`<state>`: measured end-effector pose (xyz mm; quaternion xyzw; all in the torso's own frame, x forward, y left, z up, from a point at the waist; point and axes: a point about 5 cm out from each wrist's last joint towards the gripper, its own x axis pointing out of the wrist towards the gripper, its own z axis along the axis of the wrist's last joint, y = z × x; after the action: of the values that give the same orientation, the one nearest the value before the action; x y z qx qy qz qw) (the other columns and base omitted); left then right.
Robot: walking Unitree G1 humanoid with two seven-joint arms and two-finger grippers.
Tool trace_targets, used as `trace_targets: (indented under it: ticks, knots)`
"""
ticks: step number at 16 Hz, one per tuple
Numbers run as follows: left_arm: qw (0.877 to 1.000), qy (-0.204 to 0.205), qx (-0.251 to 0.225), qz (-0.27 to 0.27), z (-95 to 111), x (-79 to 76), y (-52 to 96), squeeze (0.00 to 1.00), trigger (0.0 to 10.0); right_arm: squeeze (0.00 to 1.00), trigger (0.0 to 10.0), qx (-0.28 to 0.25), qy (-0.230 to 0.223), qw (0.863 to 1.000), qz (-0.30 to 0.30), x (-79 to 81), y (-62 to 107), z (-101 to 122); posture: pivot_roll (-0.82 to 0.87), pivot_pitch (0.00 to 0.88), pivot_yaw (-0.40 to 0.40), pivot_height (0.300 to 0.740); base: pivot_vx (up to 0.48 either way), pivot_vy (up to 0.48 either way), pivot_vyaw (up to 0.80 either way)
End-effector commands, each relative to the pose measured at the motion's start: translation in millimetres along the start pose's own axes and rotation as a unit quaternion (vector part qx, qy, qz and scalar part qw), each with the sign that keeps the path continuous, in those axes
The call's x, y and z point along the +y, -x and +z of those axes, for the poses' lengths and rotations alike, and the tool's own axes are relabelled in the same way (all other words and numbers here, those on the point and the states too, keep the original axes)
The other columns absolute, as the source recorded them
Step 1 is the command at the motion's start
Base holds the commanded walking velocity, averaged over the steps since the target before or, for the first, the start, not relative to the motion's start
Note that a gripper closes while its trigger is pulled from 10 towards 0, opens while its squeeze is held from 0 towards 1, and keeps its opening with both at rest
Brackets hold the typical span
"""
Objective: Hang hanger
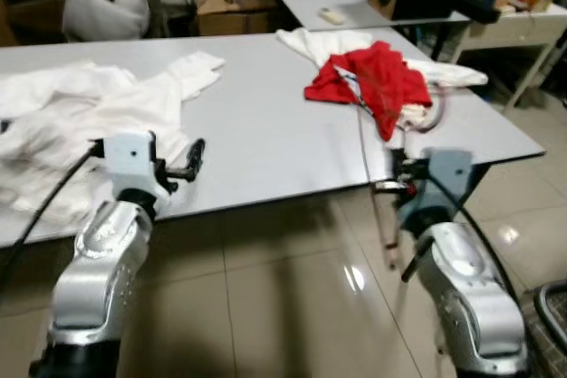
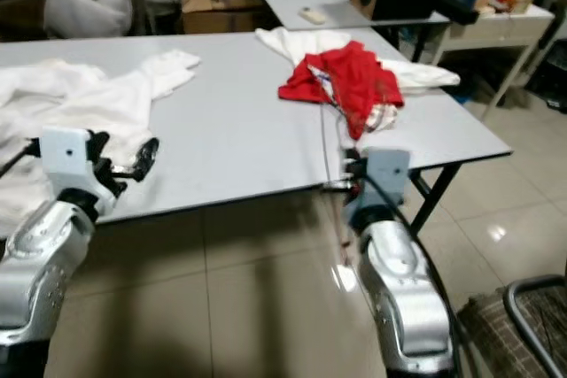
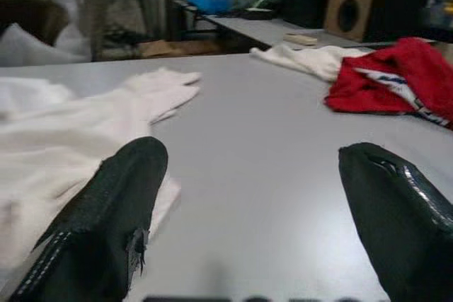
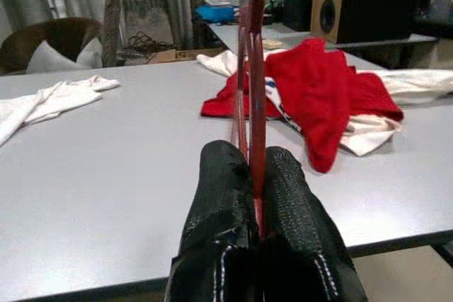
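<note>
The room is lit softly from above. A bright spot of glare is seen on the shiny floor [image 1: 354,276]. The grey table [image 1: 257,139] is evenly lit, and dark shadows are cast under it. The back of the room is left dim. Both head views are a little blurred. In the wrist views, the near black fingers [image 3: 106,224] are soft, and far things are blurred.

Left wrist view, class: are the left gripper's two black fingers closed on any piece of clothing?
No. The left gripper has its fingers spread wide apart over the grey table, gripping nothing.
</note>
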<state>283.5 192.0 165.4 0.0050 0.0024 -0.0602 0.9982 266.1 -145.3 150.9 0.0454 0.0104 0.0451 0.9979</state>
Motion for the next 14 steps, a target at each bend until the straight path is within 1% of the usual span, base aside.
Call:
trace_targets:
  ticks: [1,2,3,4,5,6,7,10,11,14]
  knots:
    - [1.0,-0.001,-0.006,-0.024,2.9,-11.9,-4.2,0.19,10.0,0.0,10.0,-0.005,0.001,1.0,-0.015,-8.1,1.3,1.4,-0.1,0.0,-0.016,0.727,0.36,0.0,0.0]
    - [1.0,-0.003,-0.004,-0.031,2.8,-13.0,-5.7,0.19,10.0,0.0,10.0,-0.009,0.019,1.0,-0.018,-6.9,0.4,0.6,-0.09,0.0,-0.003,0.727,0.364,0.0,0.0]
    - [0.999,-0.004,-0.005,-0.034,3.5,-13.5,-6.6,0.19,10.0,0.0,10.0,-0.01,0.026,0.999,-0.02,-7.0,0.2,0.9,-0.09,0.0,0.0,0.727,0.36,0.0,0.0]
    - [0.999,-0.003,-0.006,-0.041,4.7,-15.2,-7.2,0.19,10.0,0.0,10.0,-0.011,0.021,0.999,-0.033,-9.3,0.5,0.3,-0.09,0.0,0.0,0.727,0.364,0.0,0.0]
    - [0.999,-0.003,-0.005,-0.048,3.9,-17.6,-6.4,0.19,10.0,0.0,10.0,0.002,0.003,0.999,-0.043,-12.0,1.2,-2.6,-0.09,0.0,-0.007,0.727,0.364,0.0,0.0]
    - [0.999,-0.003,-0.005,-0.048,3.9,-17.6,-6.4,0.19,10.0,0.0,10.0,0.002,0.003,0.999,-0.043,-12.0,1.2,-2.6,-0.09,0.0,-0.007,0.727,0.364,0.0,0.0]
    - [0.999,-0.004,-0.003,-0.047,2.3,-18.6,-4.5,0.19,10.0,0.0,10.0,0.009,-0.011,0.999,-0.03,-11.1,1.6,-3.9,-0.09,0.0,-0.014,0.727,0.368,0.0,-0.78]
    - [0.999,-0.004,0.001,-0.049,0.0,-19.4,-3.0,0.19,10.0,0.0,10.0,-0.002,-0.007,1.0,-0.024,-11.3,0.1,-1.7,-0.09,0.0,-0.008,0.727,0.363,0.0,-0.79]
    - [0.999,-0.004,0.001,-0.049,-0.1,-19.2,-3.3,0.19,10.0,0.0,10.0,-0.002,-0.007,1.0,-0.025,-11.3,0.3,-1.5,-0.09,0.0,-0.008,0.727,0.364,0.0,-0.43]
    - [0.998,-0.006,0.001,-0.058,0.3,-20.6,-7.2,0.19,10.0,0.0,10.0,-0.005,0.002,0.999,-0.042,-14.3,3.4,-1.2,-0.1,0.0,0.008,0.727,0.364,0.0,0.0]
